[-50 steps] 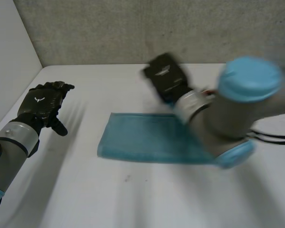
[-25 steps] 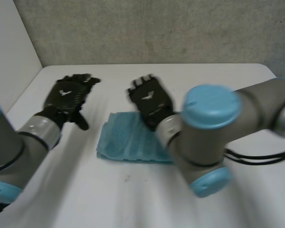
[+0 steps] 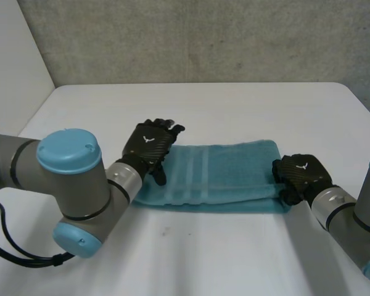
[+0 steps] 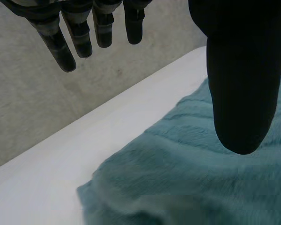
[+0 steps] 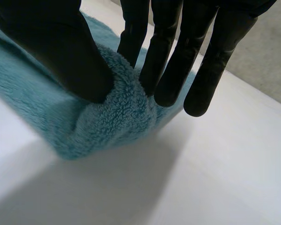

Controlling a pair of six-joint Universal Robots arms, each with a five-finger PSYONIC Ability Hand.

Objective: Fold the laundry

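Where the towel (image 3: 222,176) lies in the head view, it forms a long folded strip on the white table (image 3: 234,259), with its long axis running across from the robot's left to its right. The left hand (image 3: 147,147) sits over the strip's left end, near the far corner. The right hand (image 3: 299,176) sits on the right end, at the near corner. Each hand is nearest its own end, and the whole length of the strip lies between them.

In the left wrist view, the left hand (image 4: 239,70) is spread. Its fingers (image 4: 56,42) hang straight and apart, clear of the cloth. The thumb hangs over the towel (image 4: 187,183) with nothing pinched. The towel's end corner lies under the palm, with bare table (image 4: 51,164) beyond it.

In the right wrist view, the right hand (image 5: 47,47) is closed on the cloth. The thumb and fingers (image 5: 171,65) squeeze a raised bunch of the towel (image 5: 112,117) between them at its end edge. Bare table (image 5: 210,168) lies past the fingertips.

Judgement: the step in hand is an end-over-end fold. The gripped right end would travel along the long axis toward the left hand, so the right hand is the carrier. The left hand holds nothing and would need either to press its end down or to move aside.
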